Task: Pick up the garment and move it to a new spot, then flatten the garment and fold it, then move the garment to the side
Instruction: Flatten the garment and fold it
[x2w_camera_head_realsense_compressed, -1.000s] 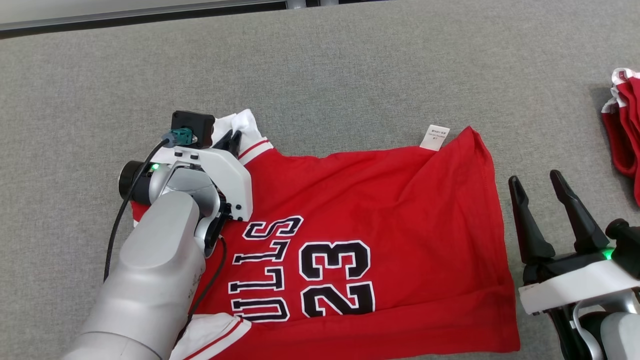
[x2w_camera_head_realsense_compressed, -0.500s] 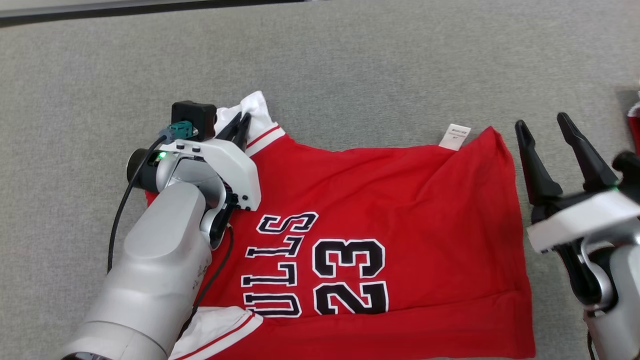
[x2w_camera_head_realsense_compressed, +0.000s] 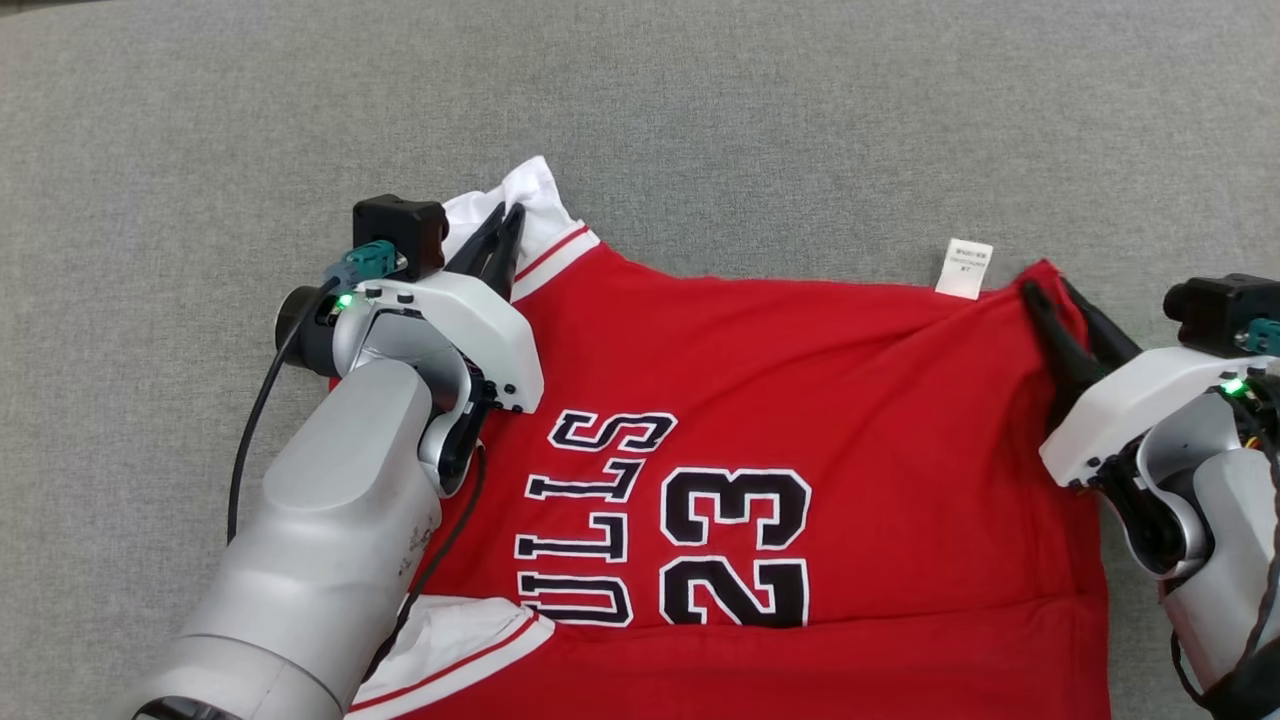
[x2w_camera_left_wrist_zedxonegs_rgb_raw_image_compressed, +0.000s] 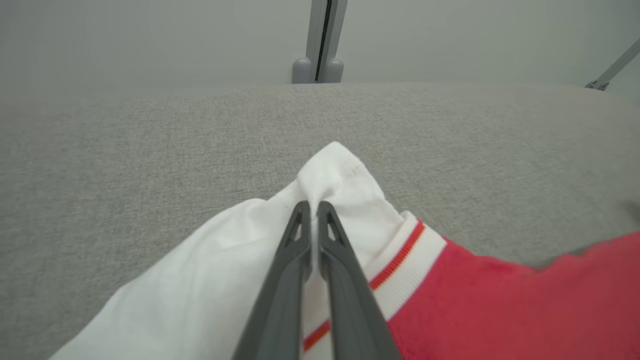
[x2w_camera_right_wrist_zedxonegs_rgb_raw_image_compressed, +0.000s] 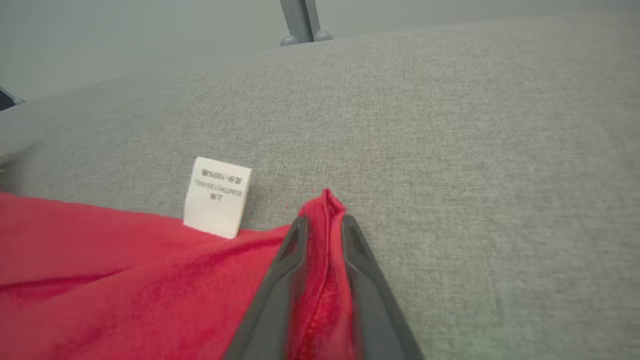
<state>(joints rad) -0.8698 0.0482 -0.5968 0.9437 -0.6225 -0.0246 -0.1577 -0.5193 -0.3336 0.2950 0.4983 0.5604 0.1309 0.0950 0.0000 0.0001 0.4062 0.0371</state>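
Red, white garment (x2w_camera_head_realsense_compressed: 850, 400); grey surface (x2w_camera_head_realsense_compressed: 800, 120).

My left arm (x2w_camera_head_realsense_compressed: 320, 520) reaches in from the lower left, forearm slanting up and to the right. Its white wrist (x2w_camera_head_realsense_compressed: 460, 330) is bent so that the left pincer (x2w_camera_head_realsense_compressed: 510, 212) points away from me, fingers pressed together and nipping the white sleeve of the jersey (x2w_camera_head_realsense_compressed: 800, 380). My right arm (x2w_camera_head_realsense_compressed: 1225, 540) comes in at the right edge. The right pincer (x2w_camera_head_realsense_compressed: 1048, 292) is angled up and leftward, fingers drawn narrow with the jersey's red corner pinched between them.
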